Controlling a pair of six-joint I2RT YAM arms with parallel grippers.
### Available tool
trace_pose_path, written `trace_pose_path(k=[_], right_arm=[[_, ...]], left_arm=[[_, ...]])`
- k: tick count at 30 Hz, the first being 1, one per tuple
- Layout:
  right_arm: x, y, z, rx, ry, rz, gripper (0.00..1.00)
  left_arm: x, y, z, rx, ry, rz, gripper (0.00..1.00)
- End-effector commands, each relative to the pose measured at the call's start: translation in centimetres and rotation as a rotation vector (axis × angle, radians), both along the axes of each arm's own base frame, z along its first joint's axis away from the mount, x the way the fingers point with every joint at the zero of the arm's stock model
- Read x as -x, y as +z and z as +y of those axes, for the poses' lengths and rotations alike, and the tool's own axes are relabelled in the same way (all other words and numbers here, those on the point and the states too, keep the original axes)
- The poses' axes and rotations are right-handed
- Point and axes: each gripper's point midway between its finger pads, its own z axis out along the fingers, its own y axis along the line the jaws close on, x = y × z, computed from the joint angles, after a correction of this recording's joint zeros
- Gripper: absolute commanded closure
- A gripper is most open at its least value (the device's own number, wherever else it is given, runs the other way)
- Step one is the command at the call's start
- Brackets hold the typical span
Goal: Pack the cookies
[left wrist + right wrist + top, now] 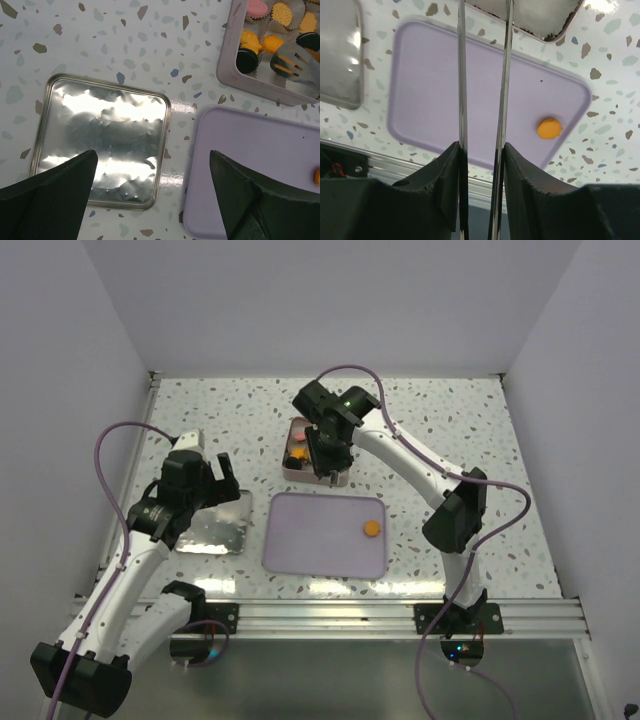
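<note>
Since the right gripper (481,150) is clamped on thin metal tongs (462,100), blades slightly apart, the next pick turns on one relation: the only loose cookie (550,128) lies to the right of the blades and back from their tips, on the lavender tray (435,90), nearer this arm than the other. It is orange, flat and nearly round, with no long axis to align with. Under the tips sits the tin (250,82). Farther off, the left gripper (152,155) hangs wide open above the lid (100,135).
</note>
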Motion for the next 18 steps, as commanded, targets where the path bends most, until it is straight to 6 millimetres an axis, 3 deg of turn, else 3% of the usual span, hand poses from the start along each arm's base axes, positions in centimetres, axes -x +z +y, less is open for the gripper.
trace_pose_path(k=[1,18], right_arm=[[2.7,-0.2,-2.7,0.081,0.017,0.092,0.63],[1.4,-0.5,-2.4,0.075,-0.012,0.067,0.52]], left_arm=[[-0.7,0.6,0.3,-0.003,0.015,-0.035,0.0],[-0.7,0.5,0.3,0.0,0.012,-0.032,0.0]])
